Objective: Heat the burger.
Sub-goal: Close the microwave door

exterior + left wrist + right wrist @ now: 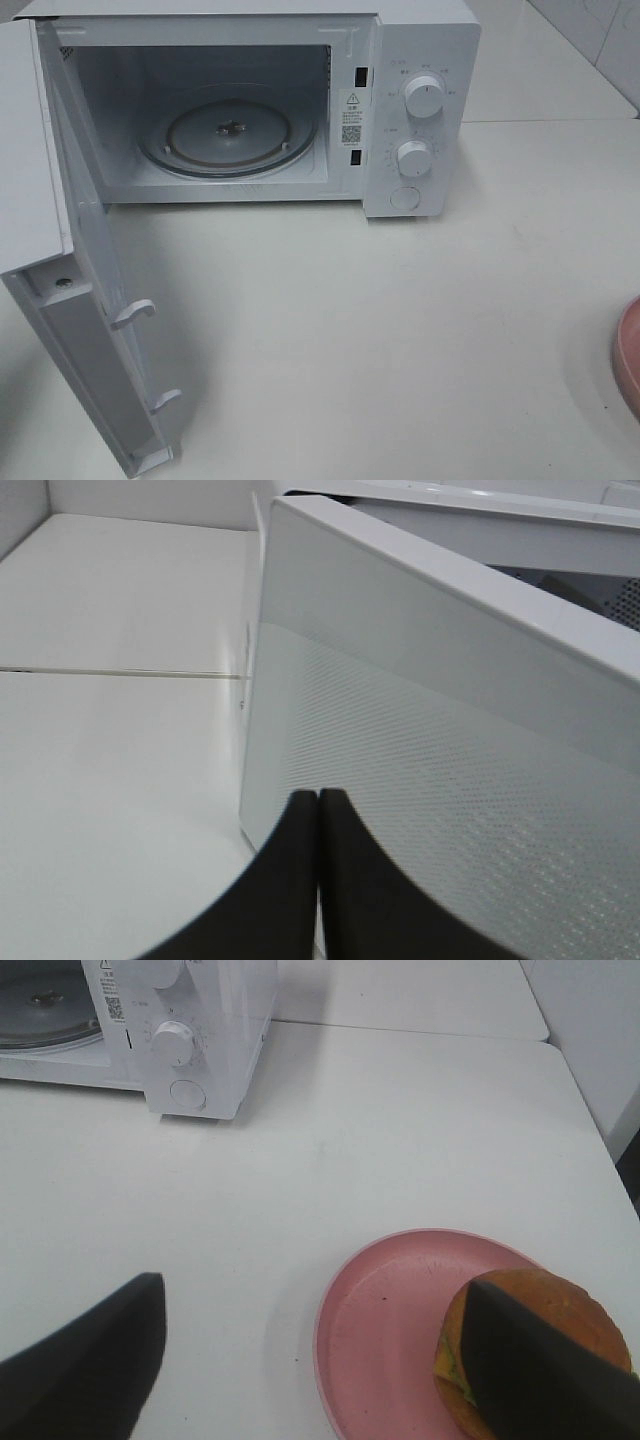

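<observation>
White table (400, 330) | one microwave (420, 110), door open | one burger (530, 1345), one plate (380, 1330) | left fingers (290, 880) clenched, right fingers (90, 1360) released

Burger (530, 1345) on plate (390, 1330), right of microwave (420, 110).

A smooth white surface (400, 330) carried a white boxy microwave (420, 60) with its door swung open, and, well apart, a flat pink plate (390, 1330).
</observation>
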`<state>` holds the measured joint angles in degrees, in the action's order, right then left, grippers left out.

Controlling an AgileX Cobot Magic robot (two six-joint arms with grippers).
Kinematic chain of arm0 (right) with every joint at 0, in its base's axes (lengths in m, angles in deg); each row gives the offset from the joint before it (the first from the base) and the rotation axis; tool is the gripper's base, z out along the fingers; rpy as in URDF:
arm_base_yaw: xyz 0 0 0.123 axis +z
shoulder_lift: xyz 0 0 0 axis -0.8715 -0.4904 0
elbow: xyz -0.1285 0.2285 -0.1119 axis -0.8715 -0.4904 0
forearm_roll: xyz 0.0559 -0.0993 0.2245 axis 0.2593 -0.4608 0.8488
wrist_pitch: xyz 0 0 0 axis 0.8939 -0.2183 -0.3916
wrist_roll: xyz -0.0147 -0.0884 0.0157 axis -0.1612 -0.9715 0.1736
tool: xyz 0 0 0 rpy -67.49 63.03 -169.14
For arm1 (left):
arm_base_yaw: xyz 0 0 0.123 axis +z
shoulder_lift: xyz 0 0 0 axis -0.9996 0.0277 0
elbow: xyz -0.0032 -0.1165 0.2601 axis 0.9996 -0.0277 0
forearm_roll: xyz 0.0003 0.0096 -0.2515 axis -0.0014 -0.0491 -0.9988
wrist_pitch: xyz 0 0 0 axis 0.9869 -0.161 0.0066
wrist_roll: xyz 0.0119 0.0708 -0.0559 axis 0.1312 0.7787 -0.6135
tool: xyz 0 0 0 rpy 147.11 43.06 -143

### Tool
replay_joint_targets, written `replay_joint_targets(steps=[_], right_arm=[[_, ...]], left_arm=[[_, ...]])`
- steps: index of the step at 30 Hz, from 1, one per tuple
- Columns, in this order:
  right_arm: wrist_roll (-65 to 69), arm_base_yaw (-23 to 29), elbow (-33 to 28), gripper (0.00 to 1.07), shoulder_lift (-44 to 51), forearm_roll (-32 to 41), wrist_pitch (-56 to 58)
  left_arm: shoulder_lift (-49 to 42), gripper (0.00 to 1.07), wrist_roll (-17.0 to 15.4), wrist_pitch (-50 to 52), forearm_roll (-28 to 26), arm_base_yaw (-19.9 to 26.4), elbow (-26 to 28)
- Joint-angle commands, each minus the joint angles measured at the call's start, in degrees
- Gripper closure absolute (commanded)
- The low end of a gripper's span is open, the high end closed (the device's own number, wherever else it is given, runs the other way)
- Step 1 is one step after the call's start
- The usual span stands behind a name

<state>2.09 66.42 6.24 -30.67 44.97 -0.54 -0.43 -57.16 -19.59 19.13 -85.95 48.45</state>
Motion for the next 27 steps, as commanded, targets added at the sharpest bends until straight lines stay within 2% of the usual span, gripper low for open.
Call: replay_joint_targets(steps=[1, 6, 12, 14, 20, 22, 24, 25, 27], right_arm=[[0.1, -0.3, -0.2, 0.31, 1.4, 0.2, -0.9], [0.1, -0.3, -0.2, 0.31, 1.4, 0.2, -0.9], [0.1, -0.3, -0.2, 0.31, 1.4, 0.2, -0.9], [0.1, -0.3, -0.2, 0.31, 1.4, 0.2, -0.9], [0.0, -0.3, -0.2, 0.31, 1.4, 0.2, -0.9], [-0.3, -0.3, -0.2, 0.31, 1.4, 0.2, -0.9], [-0.3, -0.3, -0.2, 0.31, 1.4, 0.2, -0.9], [-0.3, -0.3, -0.2, 0.31, 1.4, 0.2, -0.9], [-0.3, -0.3, -0.2, 0.31, 1.4, 0.2, -0.9]], left_arm=[[1.8, 1.07, -1.7, 4.1, 2.4, -0.2, 0.0], [7.4, 1.07, -1.7, 10.5, 7.1, -0.2, 0.5], [12.1, 1.07, -1.8, 12.7, 9.0, -0.2, 1.8], [15.5, 1.07, -1.8, 14.1, 11.1, -0.2, 3.2], [17.2, 1.07, -1.8, 17.4, 11.2, -0.9, 3.3], [17.6, 1.07, -0.6, 17.3, 10.3, -2.6, 3.3], [18.8, 1.07, 3.2, 17.1, 8.1, -5.8, 3.3], [18.8, 1.07, 3.2, 17.1, 8.1, -5.8, 3.3], [20.5, 1.07, 7.7, 17.1, 1.9, -10.7, 3.3]])
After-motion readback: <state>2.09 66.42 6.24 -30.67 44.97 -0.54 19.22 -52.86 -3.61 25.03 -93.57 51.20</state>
